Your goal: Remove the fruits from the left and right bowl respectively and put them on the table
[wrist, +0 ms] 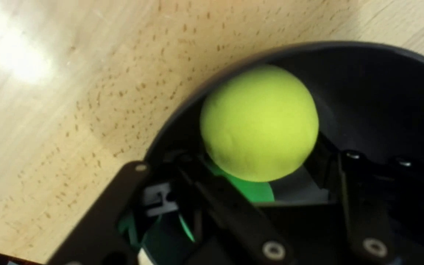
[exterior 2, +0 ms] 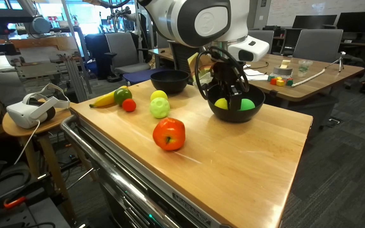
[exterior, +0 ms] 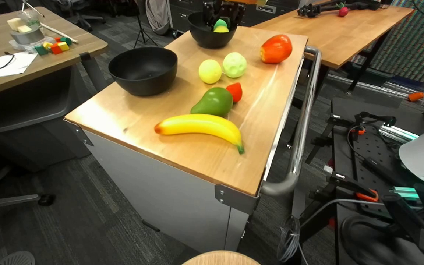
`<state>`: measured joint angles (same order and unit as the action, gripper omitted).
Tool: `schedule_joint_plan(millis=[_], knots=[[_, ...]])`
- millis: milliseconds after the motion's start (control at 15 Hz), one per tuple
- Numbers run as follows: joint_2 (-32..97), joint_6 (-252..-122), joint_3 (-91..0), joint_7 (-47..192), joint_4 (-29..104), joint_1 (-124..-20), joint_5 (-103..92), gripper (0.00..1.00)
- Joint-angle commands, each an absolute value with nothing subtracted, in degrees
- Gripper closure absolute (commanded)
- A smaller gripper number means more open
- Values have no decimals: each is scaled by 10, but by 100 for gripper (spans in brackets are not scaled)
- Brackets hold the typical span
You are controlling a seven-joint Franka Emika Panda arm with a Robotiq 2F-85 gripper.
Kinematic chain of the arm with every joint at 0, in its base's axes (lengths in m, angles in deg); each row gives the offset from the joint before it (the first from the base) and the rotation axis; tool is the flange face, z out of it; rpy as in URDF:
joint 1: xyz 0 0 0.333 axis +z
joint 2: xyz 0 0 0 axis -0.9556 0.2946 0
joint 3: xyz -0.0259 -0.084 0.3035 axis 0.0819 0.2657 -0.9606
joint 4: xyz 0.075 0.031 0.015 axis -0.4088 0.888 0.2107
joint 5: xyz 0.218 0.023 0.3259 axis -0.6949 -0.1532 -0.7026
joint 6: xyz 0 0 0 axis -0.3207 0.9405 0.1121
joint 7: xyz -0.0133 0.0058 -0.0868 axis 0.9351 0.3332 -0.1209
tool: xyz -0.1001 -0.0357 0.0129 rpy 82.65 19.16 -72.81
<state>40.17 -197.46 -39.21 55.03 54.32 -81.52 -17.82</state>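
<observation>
Under the arm (exterior 2: pixel 198 30), inside a black bowl (exterior 2: pixel 238 116): yellow ball (wrist: pixel 259 121), with green ball (wrist: pixel 256 189) showing past its edge at 6 o'clock in the wrist view. Pincer (wrist: pixel 259 150) straddles the yellow one, jaws apart on either side; can't tell whether it grips.

Rest clocked from that bowl, as seen in an exterior view. Second bowl (exterior: pixel 145 86) at 8, no fruit showing in it. Out on the table (exterior: pixel 134 121): dimpled ball (exterior: pixel 235 65) at 5, loose yellow ball (exterior: pixel 210 71) at 6, mango (exterior: pixel 214 103) farther out at 6, strawberry (exterior: pixel 235 92) just beside it past 5, banana (exterior: pixel 201 124) farthest, also 6. Apple (exterior: pixel 276 48) off alone between 3 and 4.

Progress, my read: second bowl done, this one not. Five fruits out, not counting the apple; two left that I can see. Step in hand looks like picking yellow. After that: lift it out, set it down, repeat for green. Pincer hides part of the bowl floor, so no promise on the count.
</observation>
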Motion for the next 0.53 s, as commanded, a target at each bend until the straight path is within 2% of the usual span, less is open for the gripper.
schedule_joint_plan(millis=[0, 67, 267, 467], knots=[[407, -1940, -388, 541, 518, -813, -182, 66], [405, -1932, -389, 543, 517, -814, -183, 71], [385, -1912, -389, 552, 520, -814, -179, 78], [336, -1906, -385, 558, 539, -804, -156, 78]])
